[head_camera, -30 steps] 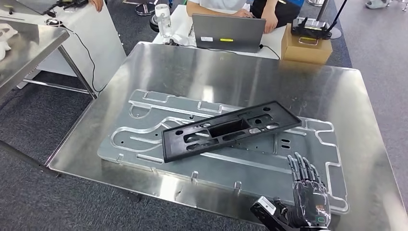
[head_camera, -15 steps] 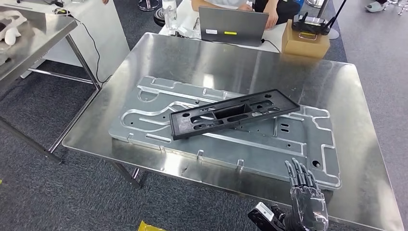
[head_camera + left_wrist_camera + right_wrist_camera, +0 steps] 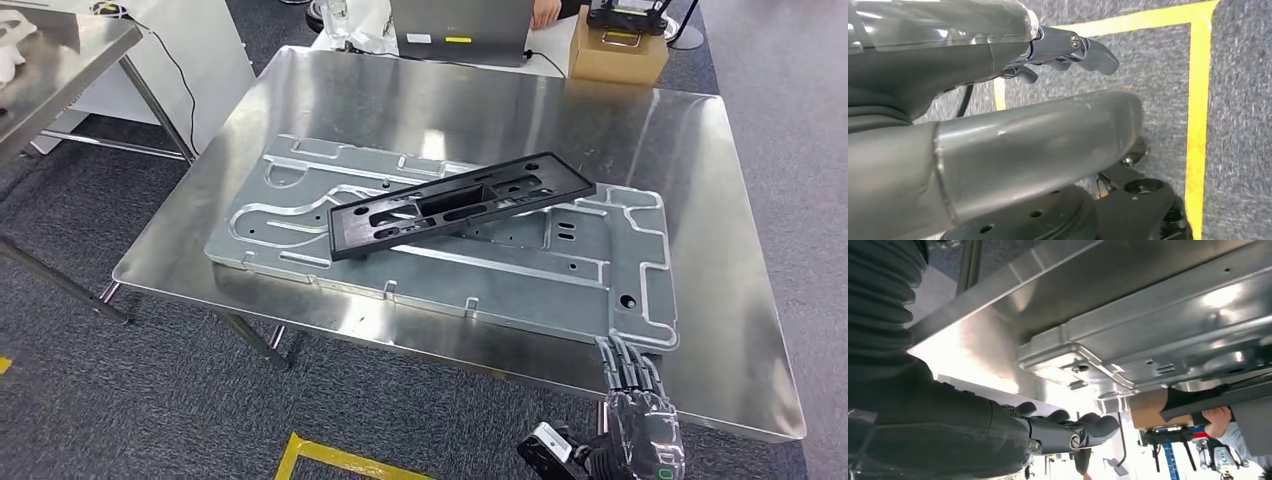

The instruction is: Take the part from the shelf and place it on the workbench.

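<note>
The black part [image 3: 460, 203] lies diagonally across a grey metal plate [image 3: 560, 290] on the workbench [image 3: 700, 180], toward the middle and well clear of all edges. The right hand [image 3: 640, 415] is at the near right edge of the workbench, fingers extended and apart, holding nothing. The left hand [image 3: 998, 50] hangs over grey carpet with yellow floor tape [image 3: 1198, 110], fingers loosely apart and empty. A cardboard box [image 3: 615, 52] sits beyond the far edge.

The head camera looks down from high on the surface [image 3: 690, 150]; the right wrist camera, seemingly low at its edge, shares it.
</note>
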